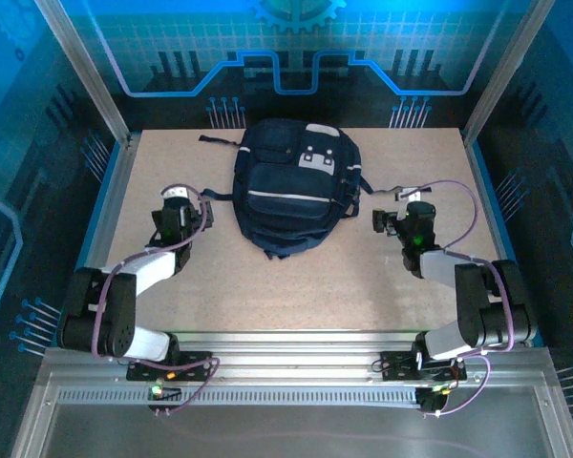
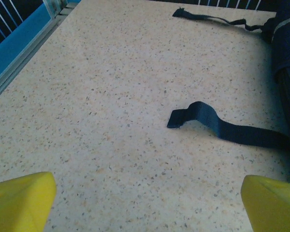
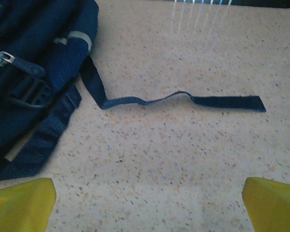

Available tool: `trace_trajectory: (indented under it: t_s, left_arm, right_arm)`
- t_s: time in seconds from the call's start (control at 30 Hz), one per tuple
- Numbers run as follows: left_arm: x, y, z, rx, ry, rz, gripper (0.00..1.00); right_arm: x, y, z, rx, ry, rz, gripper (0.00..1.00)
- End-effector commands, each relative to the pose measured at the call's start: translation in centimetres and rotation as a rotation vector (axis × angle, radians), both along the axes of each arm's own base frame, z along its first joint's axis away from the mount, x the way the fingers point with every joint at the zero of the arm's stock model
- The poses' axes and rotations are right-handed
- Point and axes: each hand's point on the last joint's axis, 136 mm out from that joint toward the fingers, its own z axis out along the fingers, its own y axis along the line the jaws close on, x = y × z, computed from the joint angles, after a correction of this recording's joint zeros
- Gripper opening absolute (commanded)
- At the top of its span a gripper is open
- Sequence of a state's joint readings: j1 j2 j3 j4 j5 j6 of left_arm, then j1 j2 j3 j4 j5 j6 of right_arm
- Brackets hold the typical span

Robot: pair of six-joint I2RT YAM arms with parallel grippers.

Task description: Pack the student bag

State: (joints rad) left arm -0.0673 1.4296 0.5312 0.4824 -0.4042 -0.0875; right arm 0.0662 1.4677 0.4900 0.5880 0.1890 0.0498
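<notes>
- Looking from above, you see the student bag (image 1: 291,186) lying flat and central, probably so either side can reach it.
- Left wrist: your left gripper (image 2: 147,203) hangs spread, facing a loose strap (image 2: 222,128).
- Right wrist: your right gripper (image 3: 147,205), also spread, faces a second strap (image 3: 183,99).

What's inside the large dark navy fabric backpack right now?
Its contents are hidden: the dark navy fabric backpack lies on the speckled beige table with no opening showing, so fabric covers the interior.
</notes>
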Motion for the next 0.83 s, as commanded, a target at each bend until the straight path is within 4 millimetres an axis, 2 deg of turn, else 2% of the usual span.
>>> trace_trajectory:
  t_s: [0.0, 0.1, 0.2, 0.27, 0.8]
  left_arm:
    - [-0.2, -0.3, 0.2, 0.008, -0.163, -0.056, 0.99]
    - [-1.3, -0.9, 0.5, 0.005, -0.244, -0.102, 0.99]
    - [-1.1, -1.0, 0.0, 0.030, -0.279, -0.111, 0.99]
    - [-1.1, -1.0, -0.4, 0.004, -0.230, -0.102, 0.99]
    - [0.1, -1.2, -0.9, 0.013, -0.178, -0.112, 0.99]
  right_arm:
    - [-0.2, 0.5, 0.2, -0.007, -0.108, 0.041, 1.00]
    - [-0.2, 0.5, 0.0, -0.006, -0.079, 0.028, 1.00]
    - [-0.2, 0.4, 0.0, -0.009, -0.085, 0.026, 1.00]
    - [-0.2, 0.4, 0.1, -0.010, -0.087, 0.025, 1.00]
    - [-0.1, 0.8, 0.1, -0.019, -0.082, 0.038, 1.00]
